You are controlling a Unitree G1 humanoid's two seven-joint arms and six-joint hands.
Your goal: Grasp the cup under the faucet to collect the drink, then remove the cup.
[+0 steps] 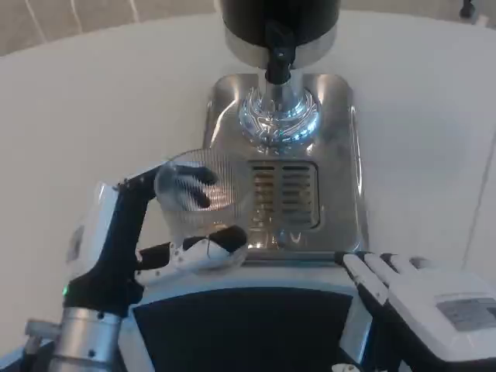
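The left hand grips a clear ribbed cup at centre-left of the frame, just left of the drip grate and below-left of the faucet. It looks light, thin and easily crushed, so a gentle hold around the side wall seems best. The right hand rests with fingers extended, holding nothing, at lower right.

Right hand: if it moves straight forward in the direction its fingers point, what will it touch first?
Probably the front edge of the steel drip tray. The right hand lies with its fingers pointing up-left, tips already near that edge, though depth is unclear.
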